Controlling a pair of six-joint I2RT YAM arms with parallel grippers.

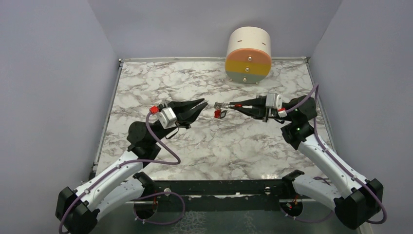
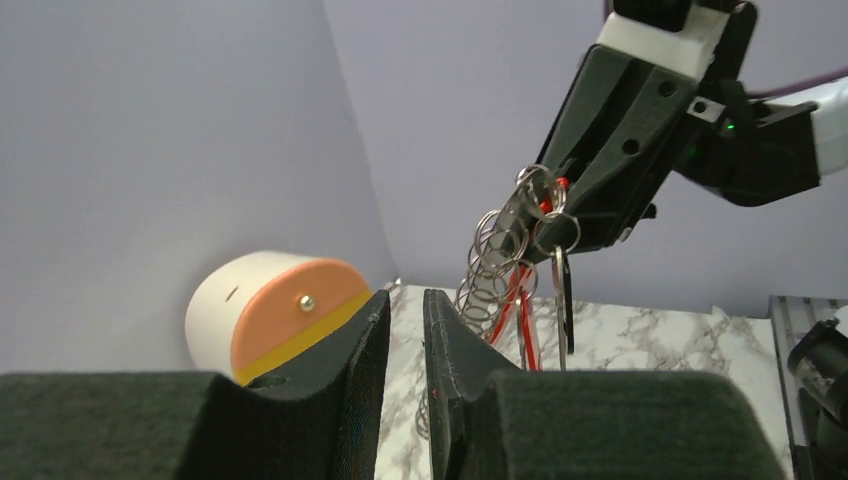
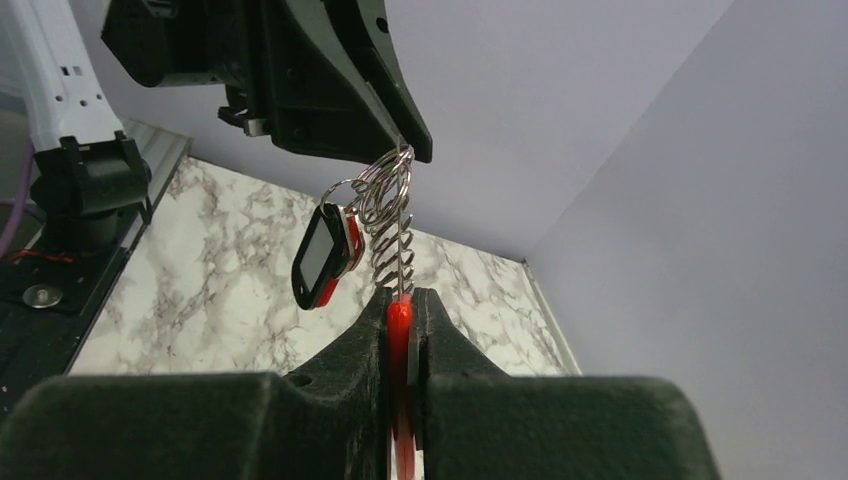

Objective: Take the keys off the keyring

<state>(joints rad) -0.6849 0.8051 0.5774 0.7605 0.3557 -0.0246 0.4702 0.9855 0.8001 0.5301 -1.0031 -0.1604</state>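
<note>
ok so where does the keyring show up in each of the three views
top external: the keyring hangs mid-table at the tip of the right gripper, just right of centre.
left wrist: the keyring dangles upper centre-right, beyond this camera's own fingers.
right wrist: the keyring is at centre, its red clip pinched in this camera's own fingers.
shared landmark: the marble tabletop, seen in all three views.

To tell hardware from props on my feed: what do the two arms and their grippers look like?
The left arm and right arm have white links, black joints and looping purple cables. Left gripper and right gripper have black, tapering fingers behind white wrist blocks.
</note>
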